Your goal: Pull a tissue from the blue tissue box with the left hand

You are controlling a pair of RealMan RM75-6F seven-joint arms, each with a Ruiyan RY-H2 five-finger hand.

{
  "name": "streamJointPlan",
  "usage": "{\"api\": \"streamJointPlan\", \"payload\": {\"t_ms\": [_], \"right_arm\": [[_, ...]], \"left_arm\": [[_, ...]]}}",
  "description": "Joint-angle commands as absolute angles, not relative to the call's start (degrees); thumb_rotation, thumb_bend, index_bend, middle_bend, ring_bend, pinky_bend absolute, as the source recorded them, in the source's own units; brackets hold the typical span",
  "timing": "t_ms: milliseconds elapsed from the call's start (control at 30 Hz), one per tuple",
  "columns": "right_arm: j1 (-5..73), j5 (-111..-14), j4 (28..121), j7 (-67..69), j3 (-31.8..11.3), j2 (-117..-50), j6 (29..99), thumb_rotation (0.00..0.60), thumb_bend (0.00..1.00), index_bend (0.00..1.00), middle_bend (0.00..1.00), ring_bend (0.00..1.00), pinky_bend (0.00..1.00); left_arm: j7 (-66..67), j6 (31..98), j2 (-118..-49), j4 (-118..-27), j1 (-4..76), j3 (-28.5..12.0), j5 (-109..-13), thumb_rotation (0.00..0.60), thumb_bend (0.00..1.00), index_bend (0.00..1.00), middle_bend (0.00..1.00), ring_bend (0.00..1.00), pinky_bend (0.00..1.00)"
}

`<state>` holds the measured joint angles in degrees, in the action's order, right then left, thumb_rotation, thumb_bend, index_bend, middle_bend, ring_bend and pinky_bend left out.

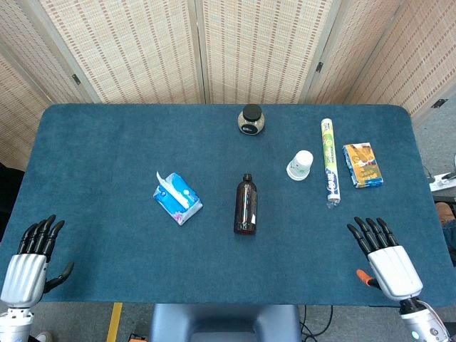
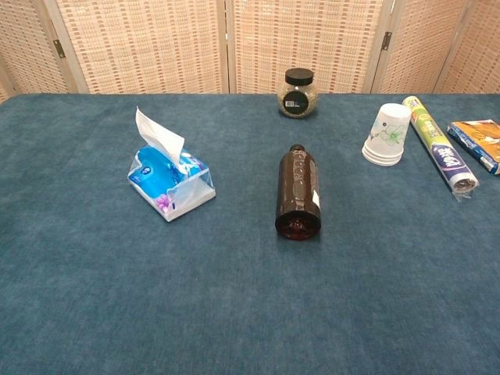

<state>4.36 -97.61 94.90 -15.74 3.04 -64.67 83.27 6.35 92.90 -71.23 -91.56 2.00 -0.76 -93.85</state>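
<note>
The left hand (image 1: 28, 258) is seen at the counter's (image 1: 107, 214) near edge, fingers extended and apart, nothing held; the right hand (image 1: 385, 256) is likewise empty and spread. The box (image 1: 177, 197) lies well ahead and to the right of the left hand, a tissue (image 2: 158, 134) standing up from its top. The tissue should be pinched near its tip and drawn straight upward, as the light box may be lifted.

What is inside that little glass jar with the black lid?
The jar holds something pale and grainy, filling it nearly to the lid. A dark label covers part of the front, and the contents are too small to identify.
</note>
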Motion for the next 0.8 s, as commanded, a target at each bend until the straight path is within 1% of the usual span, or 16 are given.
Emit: {"api": "streamJointPlan", "payload": {"t_ms": [33, 333, 433, 633, 800], "right_arm": [[4.3, -97.6, 94.9, -15.8, 3.0, -64.7, 83.3, 0.6, 0.03, 0.0, 0.0, 0.0, 0.0], [4.3, -97.6, 95.0, -15.5, 3.0, -64.5, 83.6, 0.6, 0.03, 0.0, 0.0, 0.0, 0.0], [4.3, -97.3, 95.1, -15.2, 2.8, -64.4, 83.6, 0.6, 0.03, 0.0, 0.0, 0.0, 0.0], [4.4, -97.5, 95.3, -15.3, 2.8, -64.4, 83.6, 0.6, 0.03, 0.0, 0.0, 0.0, 0.0], [4.6, -97.1, 95.2, -15.5, 2.7, -64.5, 83.0, 0.6, 0.03, 0.0, 0.0, 0.0, 0.0]], "left_arm": [[6.4, 92.9, -71.3, -91.5, 2.0, -0.7, -93.9, 0.6, 0.35, 0.0, 0.0, 0.0, 0.12], [6.5, 92.1, -71.5, -92.3, 2.8, -0.9, -94.3, 0.6, 0.35, 0.0, 0.0, 0.0, 0.12], [6.3, 90.8, -71.0, -93.4, 4.2, -1.2, -95.2, 0.6, 0.35, 0.0, 0.0, 0.0, 0.12], [9.5, 84.5, -69.0, -98.3, 10.2, -3.0, -98.1, 0.6, 0.35, 0.01, 0.0, 0.0, 0.13], [14.4, 76.8, -68.7, -101.4, 16.4, -5.6, -97.5, 0.6, 0.36, 0.04, 0.0, 0.0, 0.15]]}}
